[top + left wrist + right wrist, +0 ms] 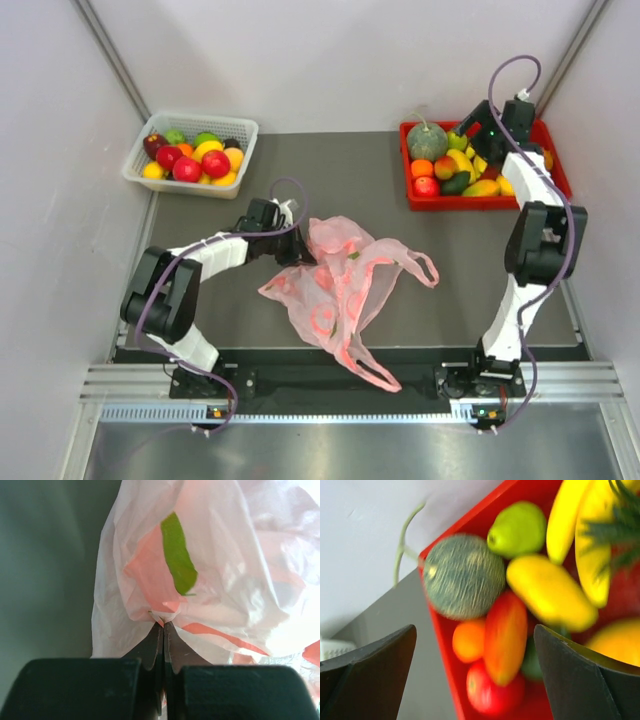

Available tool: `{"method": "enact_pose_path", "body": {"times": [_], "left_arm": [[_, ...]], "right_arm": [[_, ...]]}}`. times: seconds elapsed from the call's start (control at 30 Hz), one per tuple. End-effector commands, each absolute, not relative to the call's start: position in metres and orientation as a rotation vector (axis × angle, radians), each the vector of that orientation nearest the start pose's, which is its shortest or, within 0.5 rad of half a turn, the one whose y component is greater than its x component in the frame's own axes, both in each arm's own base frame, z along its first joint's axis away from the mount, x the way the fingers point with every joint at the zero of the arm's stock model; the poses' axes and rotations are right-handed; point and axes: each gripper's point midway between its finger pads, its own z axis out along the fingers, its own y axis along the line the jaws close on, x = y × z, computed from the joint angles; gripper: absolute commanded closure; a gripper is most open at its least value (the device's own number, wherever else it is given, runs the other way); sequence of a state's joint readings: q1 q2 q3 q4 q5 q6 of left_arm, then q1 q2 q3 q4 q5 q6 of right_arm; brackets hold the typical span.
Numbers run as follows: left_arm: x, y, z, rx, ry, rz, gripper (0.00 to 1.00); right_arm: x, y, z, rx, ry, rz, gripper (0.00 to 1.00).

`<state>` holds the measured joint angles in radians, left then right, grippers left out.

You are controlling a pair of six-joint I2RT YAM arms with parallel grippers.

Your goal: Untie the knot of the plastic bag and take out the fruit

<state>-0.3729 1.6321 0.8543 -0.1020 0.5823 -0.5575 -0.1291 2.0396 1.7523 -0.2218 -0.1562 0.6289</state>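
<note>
The pink plastic bag (340, 280) lies slack and flattened on the dark table between the arms. Its handle strips (415, 262) trail loose and no knot shows. My left gripper (298, 246) is shut on a fold at the bag's left edge, seen up close in the left wrist view (163, 624). A green shape (178, 555) shows through the plastic (235, 580). My right gripper (477, 128) hangs open and empty over the red tray (410, 200). Below its jaws (474, 630) lie an orange (468, 640), a red apple (492, 692) and a red-yellow mango (517, 527).
The red tray also holds a grey-green melon (462, 575), bananas and other yellow fruit. A white basket (135, 165) of mixed fruit stands at the back left. White walls close in the table on three sides.
</note>
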Motion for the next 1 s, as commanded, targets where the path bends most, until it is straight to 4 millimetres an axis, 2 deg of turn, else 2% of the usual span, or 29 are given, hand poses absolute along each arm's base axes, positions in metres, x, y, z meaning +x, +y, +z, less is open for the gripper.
{"method": "enact_pose_path", "body": {"times": [0.0,0.03,0.07,0.13,0.17,0.23,0.27,0.3,0.33,0.37,0.4,0.43,0.47,0.5,0.53,0.57,0.6,0.67,0.77,0.87,0.93,0.97], "left_arm": [[0.304,-0.241,0.102,0.108,2.468,-1.112,1.00],[0.304,-0.242,0.105,0.116,2.459,-1.110,1.00],[0.305,-0.241,0.107,0.113,2.456,-1.105,1.00],[0.304,-0.241,0.112,0.122,2.446,-1.110,1.00],[0.304,-0.242,0.114,0.119,2.443,-1.114,1.00],[0.302,-0.243,0.123,0.128,2.425,-1.135,1.00],[0.302,-0.244,0.127,0.125,2.418,-1.144,1.00],[0.301,-0.245,0.133,0.132,2.408,-1.159,1.00],[0.298,-0.246,0.140,0.141,2.396,-1.171,1.00],[0.297,-0.247,0.145,0.143,2.387,-1.184,1.00],[0.295,-0.249,0.152,0.157,2.373,-1.199,1.00],[0.292,-0.249,0.162,0.165,2.359,-1.207,1.00],[0.290,-0.250,0.167,0.174,2.350,-1.213,1.00],[0.290,-0.252,0.175,0.187,2.332,-1.217,1.00],[0.288,-0.252,0.182,0.195,2.318,-1.216,1.00],[0.285,-0.253,0.186,0.201,2.320,-1.222,1.00],[0.284,-0.254,0.191,0.214,2.309,-1.224,1.00],[0.281,-0.254,0.197,0.213,2.307,-1.226,1.00],[0.276,-0.259,0.207,0.224,2.287,-1.231,1.00],[0.274,-0.264,0.202,0.233,2.297,-1.201,1.00],[0.276,-0.265,0.189,0.219,2.334,-1.190,1.00],[0.277,-0.265,0.183,0.206,2.349,-1.189,1.00]], "right_arm": [[0.539,-0.015,0.314,0.561,1.728,0.551,0.00],[0.521,-0.009,0.296,0.563,1.752,0.562,0.00],[0.492,0.001,0.331,0.495,1.695,0.590,0.00],[0.460,0.016,0.328,0.452,1.722,0.598,0.00],[0.428,0.025,0.319,0.414,1.764,0.586,0.00],[0.396,0.045,0.305,0.342,1.818,0.583,0.00],[0.367,0.054,0.293,0.313,1.847,0.595,0.00],[0.351,0.062,0.284,0.280,1.872,0.606,0.00],[0.332,0.077,0.258,0.230,1.936,0.618,0.00],[0.307,0.082,0.258,0.199,1.941,0.623,0.00],[0.291,0.091,0.248,0.156,1.968,0.635,0.00],[0.275,0.093,0.229,0.115,2.011,0.624,0.00],[0.256,0.092,0.233,0.099,1.988,0.611,0.00],[0.240,0.093,0.218,0.100,2.039,0.610,0.00],[0.227,0.092,0.205,0.097,2.064,0.608,0.02],[0.212,0.096,0.213,0.057,2.018,0.638,0.03],[0.198,0.097,0.203,0.048,2.057,0.648,0.04],[0.178,0.103,0.203,-0.016,2.047,0.695,0.11],[0.153,0.116,0.190,-0.089,2.113,0.797,0.20],[0.139,0.125,0.176,-0.139,2.153,0.873,0.28],[0.134,0.128,0.170,-0.157,2.162,0.896,0.35],[0.130,0.131,0.171,-0.177,2.151,0.920,0.36]]}}
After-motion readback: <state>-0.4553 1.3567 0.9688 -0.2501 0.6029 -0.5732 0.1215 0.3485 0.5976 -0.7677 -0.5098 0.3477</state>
